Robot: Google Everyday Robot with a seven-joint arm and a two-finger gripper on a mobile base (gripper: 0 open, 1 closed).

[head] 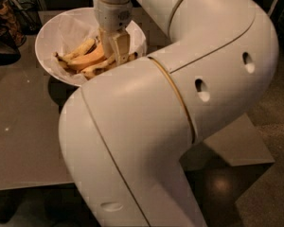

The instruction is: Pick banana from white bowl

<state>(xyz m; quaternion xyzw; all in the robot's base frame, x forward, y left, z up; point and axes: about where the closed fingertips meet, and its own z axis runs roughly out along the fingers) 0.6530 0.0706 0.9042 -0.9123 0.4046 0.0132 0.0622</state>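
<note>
Gripper [116, 45]: down inside the white bowl [46, 38], hanging straight from the wrist at the top of your view, a little right of the bowl's middle.
Grip: you cannot tell from this angle whether it is clamped or released; its tip sits low among the fruit.
Banana [87, 60]: lying in the bowl, yellow-orange. Its right end runs up against the gripper's lower left side and the rest stretches away to the left.
Other bananas [98, 70]: brown-spotted pieces packed just beside and below the first one, toward the near rim, with one more along the back.
Bowl lining: crinkled white paper [72, 28] showing behind the fruit, on the far left wall.
Bowl position: on the grey table [23, 141], at its far side. Your near rim is partly cut off by the arm.
Arm [180, 103]: big white elbow filling the middle and right of your view, curving up and over to the wrist above the bowl.
Left edge: a dark object [4, 34] sits on the table near the bowl, not touching it.
</note>
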